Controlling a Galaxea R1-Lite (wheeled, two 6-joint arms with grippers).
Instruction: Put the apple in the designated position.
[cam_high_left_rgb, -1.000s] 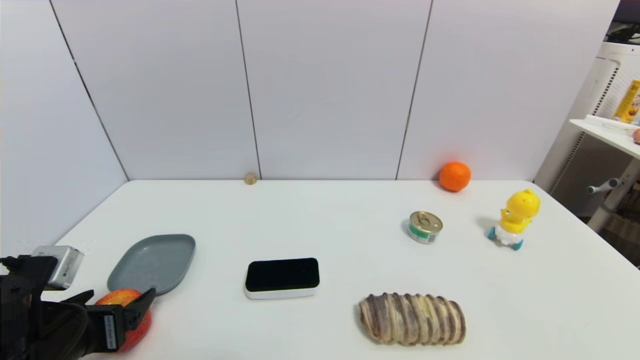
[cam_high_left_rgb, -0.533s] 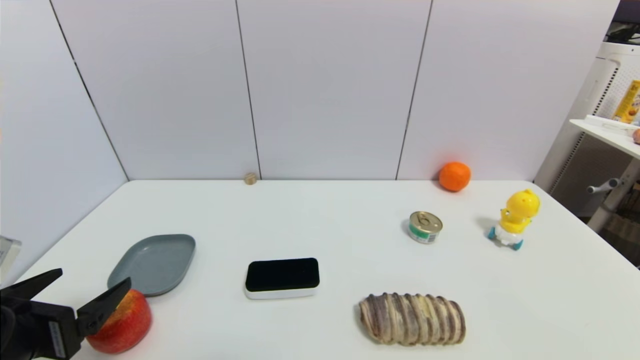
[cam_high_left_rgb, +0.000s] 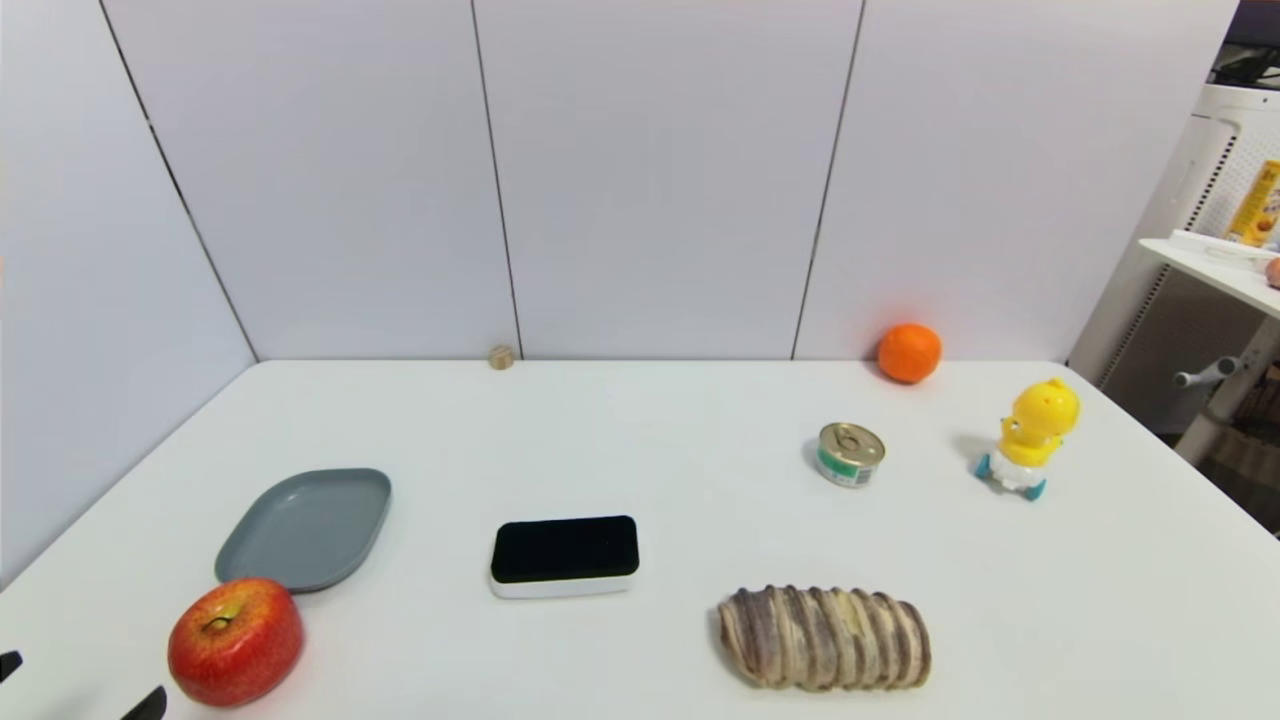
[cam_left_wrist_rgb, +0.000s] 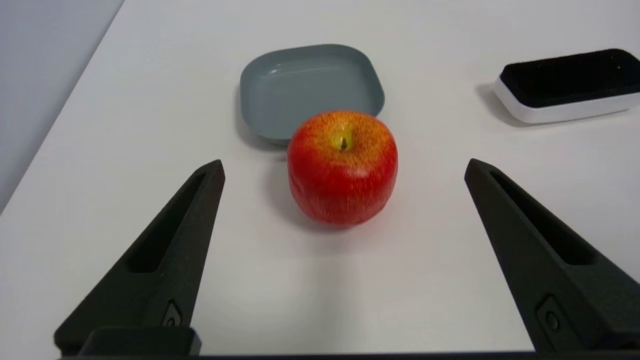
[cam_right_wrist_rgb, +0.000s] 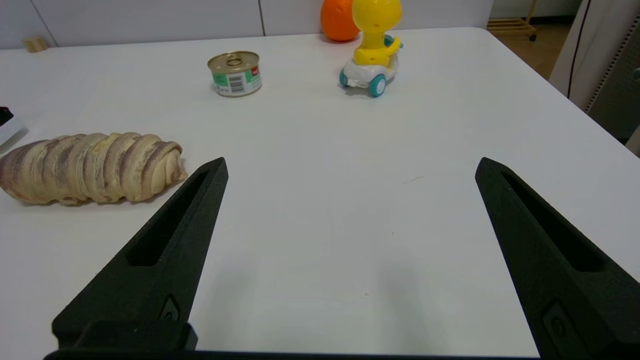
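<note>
The glossy red apple (cam_high_left_rgb: 235, 640) (cam_left_wrist_rgb: 342, 167) stands upright on the white table, stem up, just in front of the grey plate (cam_high_left_rgb: 305, 525) (cam_left_wrist_rgb: 310, 80) and off its rim. My left gripper (cam_high_left_rgb: 78, 686) (cam_left_wrist_rgb: 345, 166) is open and drawn back from the apple, with only its black fingertips (cam_high_left_rgb: 148, 704) showing at the head view's lower left corner. Nothing is between its fingers. My right gripper (cam_right_wrist_rgb: 350, 166) is open and empty over bare table on the right side, out of the head view.
A black-and-white eraser block (cam_high_left_rgb: 565, 556) lies mid-table and a striped bread loaf (cam_high_left_rgb: 825, 638) to its right. Farther back are a small tin can (cam_high_left_rgb: 851, 453), a yellow duck toy (cam_high_left_rgb: 1032, 437) and an orange (cam_high_left_rgb: 909, 352). A small wooden block (cam_high_left_rgb: 501, 356) sits by the back wall.
My left gripper opened off the apple and pulled back toward the lower left, almost leaving the head view. The apple stays on the table by the plate.
</note>
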